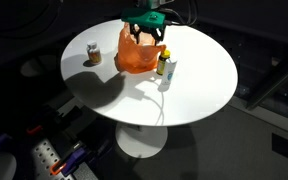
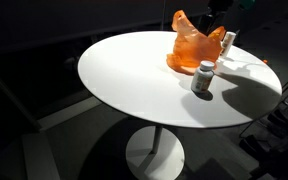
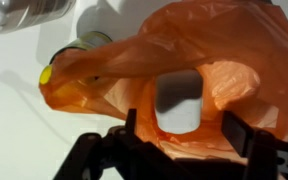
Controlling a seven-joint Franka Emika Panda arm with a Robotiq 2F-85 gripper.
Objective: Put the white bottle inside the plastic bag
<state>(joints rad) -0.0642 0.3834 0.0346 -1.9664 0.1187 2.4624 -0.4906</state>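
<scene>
In the wrist view the white bottle [image 3: 179, 100] stands upright in the mouth of the orange plastic bag [image 3: 224, 60], with crinkled plastic all around it. My gripper [image 3: 184, 128] is open, one finger on each side of the bottle with a gap on both sides. In an exterior view the gripper [image 1: 144, 28] hangs just above the bag [image 1: 139, 56] at the far middle of the round white table [image 1: 194, 90]. The bag also shows in an exterior view [image 2: 192, 50]. The white bottle is hidden in both exterior views.
A brown bottle with a white cap [image 1: 92, 52] [image 2: 204, 78] stands a little apart from the bag. A dark yellow bottle with a yellow cap [image 1: 167, 68] [image 2: 227, 42] [image 3: 46, 75] stands right next to the bag. The table edge curves close behind the bag.
</scene>
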